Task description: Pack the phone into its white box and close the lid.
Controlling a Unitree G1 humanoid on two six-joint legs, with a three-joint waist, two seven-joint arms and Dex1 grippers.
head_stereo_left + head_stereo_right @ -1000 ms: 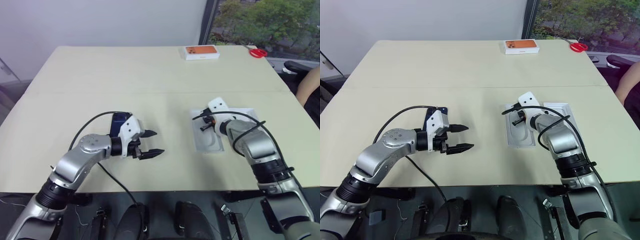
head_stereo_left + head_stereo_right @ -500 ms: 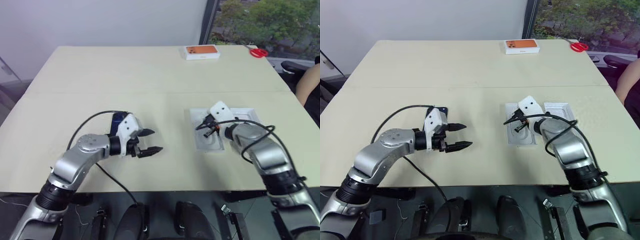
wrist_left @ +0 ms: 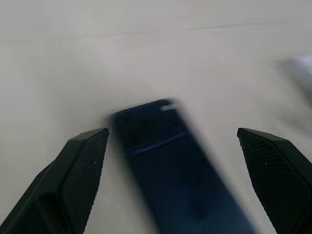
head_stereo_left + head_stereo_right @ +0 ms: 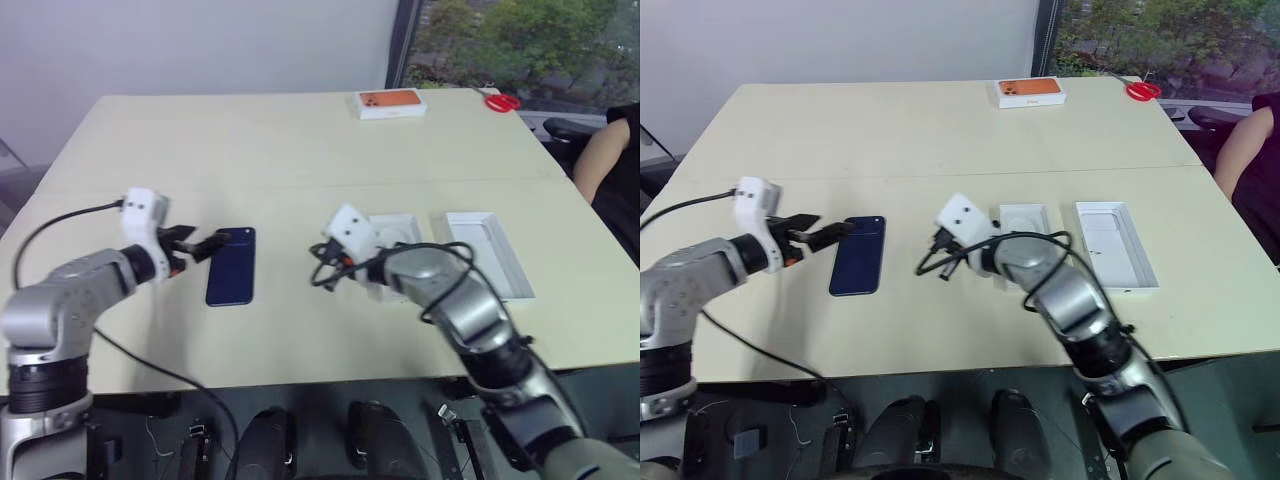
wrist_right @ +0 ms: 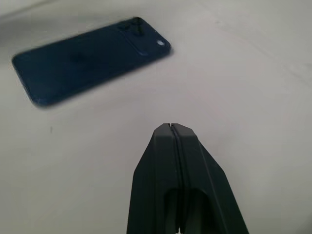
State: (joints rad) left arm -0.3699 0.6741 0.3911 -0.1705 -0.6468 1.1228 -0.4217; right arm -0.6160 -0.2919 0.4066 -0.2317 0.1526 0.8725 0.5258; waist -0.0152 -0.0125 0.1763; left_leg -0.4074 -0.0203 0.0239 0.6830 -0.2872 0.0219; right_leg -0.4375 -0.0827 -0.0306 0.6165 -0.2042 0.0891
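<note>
Both arms swung leftward, left pincer (image 4: 197, 245) spread by phone (image 4: 231, 266) (uncovered), right pincer (image 5: 171, 130) pressed together.

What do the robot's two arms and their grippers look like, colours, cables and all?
Both arms are silver-grey metal with black joint bands. Each wrist carries a white, angular block, and a loose black cable loops from it back along the arm. The left gripper and the right gripper each have two black, tapering fingers with finely dotted inner pads.
</note>
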